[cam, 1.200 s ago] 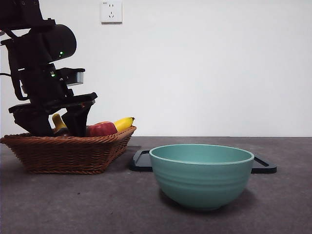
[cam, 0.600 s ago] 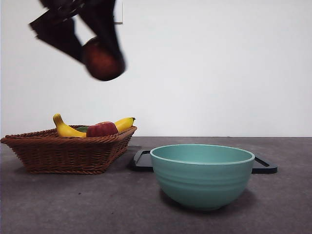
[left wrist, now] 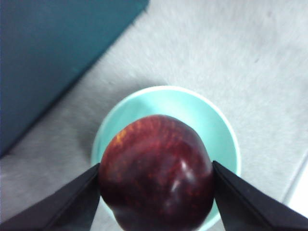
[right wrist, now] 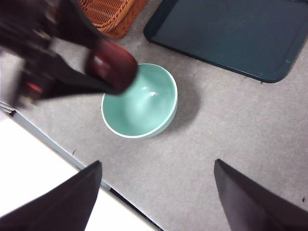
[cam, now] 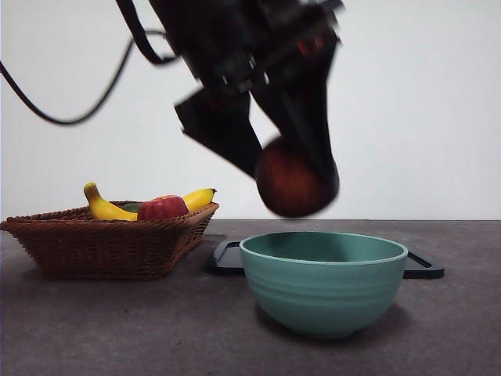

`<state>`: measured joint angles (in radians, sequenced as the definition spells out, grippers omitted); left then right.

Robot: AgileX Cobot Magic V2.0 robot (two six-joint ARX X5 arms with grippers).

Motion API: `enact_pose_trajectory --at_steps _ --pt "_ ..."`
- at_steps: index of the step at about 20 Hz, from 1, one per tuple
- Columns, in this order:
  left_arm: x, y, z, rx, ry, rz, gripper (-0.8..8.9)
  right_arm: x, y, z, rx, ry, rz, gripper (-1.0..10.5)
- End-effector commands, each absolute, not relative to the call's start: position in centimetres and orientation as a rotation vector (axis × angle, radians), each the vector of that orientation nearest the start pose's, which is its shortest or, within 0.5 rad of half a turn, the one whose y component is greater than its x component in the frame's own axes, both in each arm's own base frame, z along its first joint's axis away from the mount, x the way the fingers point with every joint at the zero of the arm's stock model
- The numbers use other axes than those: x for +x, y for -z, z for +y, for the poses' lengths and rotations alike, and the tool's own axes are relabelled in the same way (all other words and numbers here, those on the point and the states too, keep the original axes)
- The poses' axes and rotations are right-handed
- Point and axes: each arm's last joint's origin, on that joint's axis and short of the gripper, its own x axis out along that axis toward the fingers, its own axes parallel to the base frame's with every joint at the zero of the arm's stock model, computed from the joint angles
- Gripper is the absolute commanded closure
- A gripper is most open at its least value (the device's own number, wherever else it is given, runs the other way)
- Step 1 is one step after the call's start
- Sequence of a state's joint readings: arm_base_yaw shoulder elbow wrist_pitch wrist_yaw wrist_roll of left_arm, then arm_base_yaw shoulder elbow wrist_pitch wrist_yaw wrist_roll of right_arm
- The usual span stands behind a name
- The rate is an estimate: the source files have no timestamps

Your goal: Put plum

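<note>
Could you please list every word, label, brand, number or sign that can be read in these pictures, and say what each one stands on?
None: no readable text in any view.
The round dark maroon plum, the pale green ceramic bowl, the brown woven wicker basket and the flat dark tray carry no label or print.
The black left gripper holding the plum is blurred in the front view; no marking can be made out.

Even, bright indoor light; the arm (cam: 258,70) is motion-blurred and backlit dark, the bowl (cam: 324,282) casts a soft shadow, and the plum (left wrist: 156,175) shows a small glare spot.
</note>
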<state>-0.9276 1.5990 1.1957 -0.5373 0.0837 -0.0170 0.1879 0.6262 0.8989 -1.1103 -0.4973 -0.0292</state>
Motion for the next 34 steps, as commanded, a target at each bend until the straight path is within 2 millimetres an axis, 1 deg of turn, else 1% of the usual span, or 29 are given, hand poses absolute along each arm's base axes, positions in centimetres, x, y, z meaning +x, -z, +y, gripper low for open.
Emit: enact_pose_trajectory --at_steps 1,4,6,11,13,17,18,20,23,26,28,30,32,34 --pt "20.0 -23.8 -28.3 0.405 0.949 0.904 4.84 8.5 -31.8 3.0 0.103 -0.659 0.812 5.7" --pt "20.3 -21.8 -29.3 0.425 0.948 0.940 4.84 8.5 -31.8 3.0 0.103 -0.659 0.812 5.7" --pt "20.5 -20.9 -29.6 0.438 0.947 0.959 4.84 8.5 -31.8 3.0 0.103 -0.659 0.812 5.7" --pt "20.7 -19.4 -30.1 0.464 0.949 0.985 4.82 8.5 -31.8 3.0 0.103 -0.659 0.812 5.7" --pt "20.8 -19.0 -30.2 0.477 0.952 0.991 4.72 8.5 -31.8 3.0 0.102 -0.659 0.812 5.7" --pt "20.7 -19.1 -30.4 0.473 0.958 0.976 4.69 8.5 -31.8 3.0 0.103 -0.659 0.812 5.7" --pt "20.7 -19.1 -30.4 0.474 0.958 0.975 4.58 8.5 -31.8 3.0 0.103 -0.659 0.812 5.7" --pt "20.7 -19.1 -30.4 0.474 0.958 0.976 3.91 8.5 -31.8 3.0 0.103 -0.659 0.812 5.7" --pt "20.6 -19.2 -30.5 0.473 0.962 0.971 3.78 8.5 -31.8 3.0 0.103 -0.659 0.812 5.7" --pt "20.8 -19.9 -30.7 0.472 0.963 0.967 3.79 8.5 -31.8 3.0 0.103 -0.659 0.812 5.7" --pt "20.9 -20.9 -30.9 0.470 0.964 0.965 3.79 8.5 -31.8 3.0 0.103 -0.659 0.812 5.7" --pt "21.1 -22.6 -31.2 0.465 0.966 0.954 3.79 8.5 -31.8 3.0 0.103 -0.659 0.812 5.7" --pt "21.3 -24.7 -31.2 0.443 0.973 0.909 3.79 8.5 -31.8 3.0 0.103 -0.659 0.812 5.7" --pt "21.3 -27.2 -30.6 0.402 0.975 0.836 3.79 8.5 -31.8 3.0 0.103 -0.659 0.812 5.7"
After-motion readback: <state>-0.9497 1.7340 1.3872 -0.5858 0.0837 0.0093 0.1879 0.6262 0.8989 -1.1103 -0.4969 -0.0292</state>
